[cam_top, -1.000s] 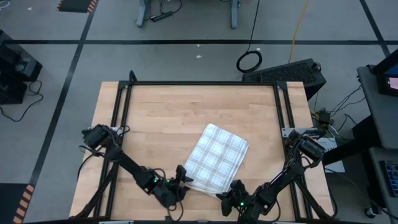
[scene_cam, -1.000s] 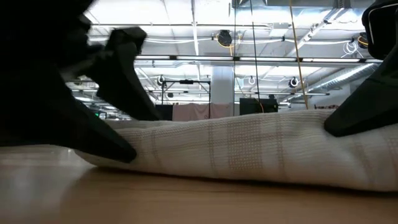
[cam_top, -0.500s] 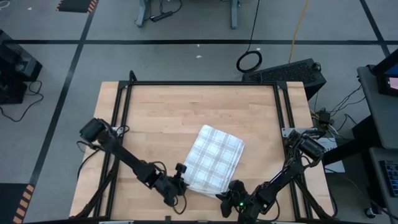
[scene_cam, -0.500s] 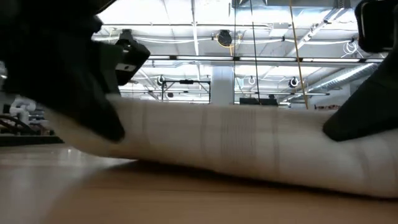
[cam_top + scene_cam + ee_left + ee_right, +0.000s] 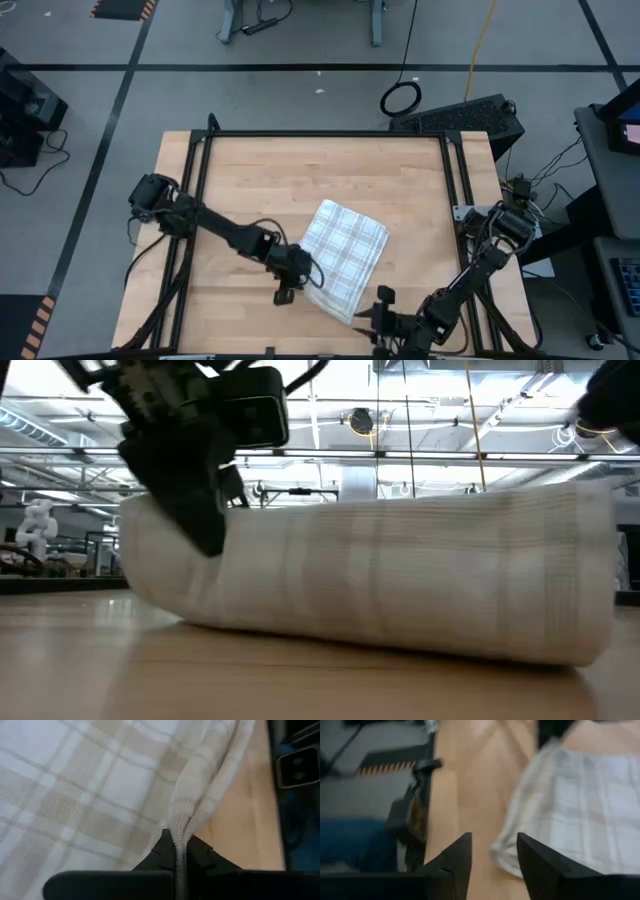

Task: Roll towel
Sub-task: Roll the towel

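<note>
High view shows you the towel [image 5: 342,255] lying folded and skewed on the wooden tabletop [image 5: 270,175], in the half of the tabletop nearer the arm bases and a little toward the right arm's side. Use the towel as your landmark. Your left claw [image 5: 290,272] sits at the towel's near-left corner, right on its edge. Your right claw [image 5: 379,312] is just off the towel's near edge, at the corner closest to the tabletop's front, apart from the cloth.

In the left wrist view you can see the left claw [image 5: 179,854] pinched shut on a raised ridge of towel [image 5: 100,790]; the cloth bunches into a narrow fold that runs down between the fingers [image 5: 159,854], with bare tabletop [image 5: 240,830] beside the fold.

In the right wrist view your right claw [image 5: 494,865] stands open, with a clear gap between its two fingers [image 5: 455,860] and nothing held. The towel [image 5: 575,810] lies ahead of it and to one side, and its nearest corner falls in line with the gap, though you cannot tell whether it touches.

The low view gives you the towel [image 5: 390,575] as a thick, layered roll-like bundle resting on the tabletop [image 5: 200,680], with the left claw [image 5: 205,520] gripping one end of it from above.
</note>
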